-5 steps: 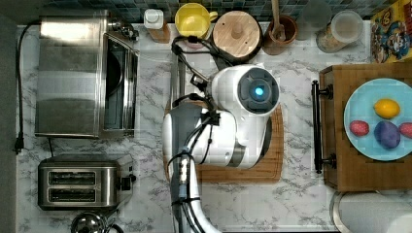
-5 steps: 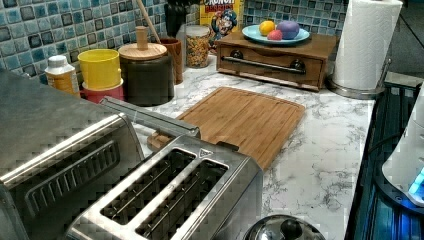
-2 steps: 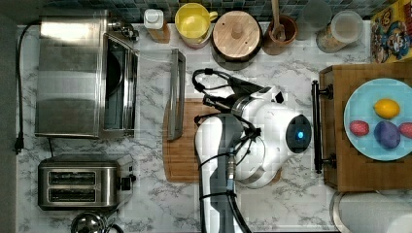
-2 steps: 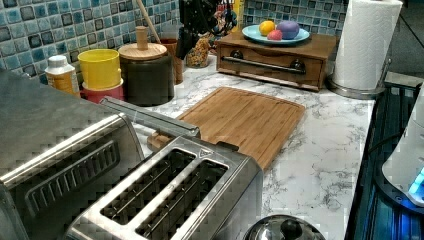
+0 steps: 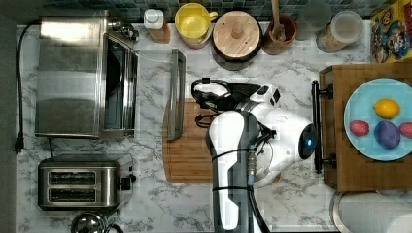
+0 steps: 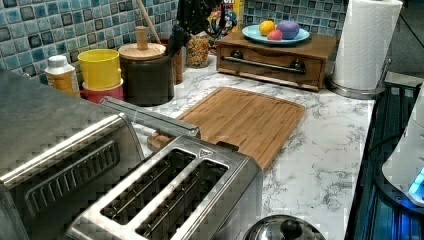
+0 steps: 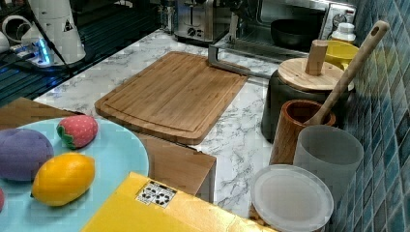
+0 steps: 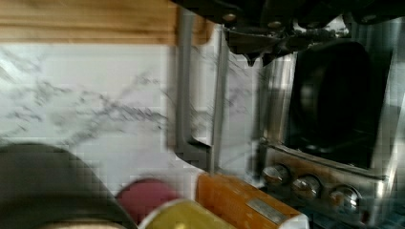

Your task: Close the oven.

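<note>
Top view: the oven (image 5: 73, 77) sits at the top view's left on the marble worktop (image 5: 291, 63), door (image 5: 150, 92) dropped flat, its bar handle (image 5: 176, 94) overlapping the edge of the cutting board (image 5: 187, 155). My arm (image 5: 233, 165) is over the board, wrist end near the handle but apart from it.

Left view: handle bar (image 6: 150, 116) runs low just beyond the toaster (image 6: 170, 195); door not yet raised.

Right view: the open oven (image 7: 290, 24) at the far end, a dark pan (image 7: 295, 31) inside, handle (image 7: 232, 65) at the board's far edge.

Wrist view: handle (image 8: 184, 95) and the oven cavity (image 8: 329, 100) ahead, knobs (image 8: 305, 183) along one side. Whether my fingers are apart or together I cannot tell.

To do it well, I judge: get under the bar near its middle, lift in the hinge's arc, push until the door seats
</note>
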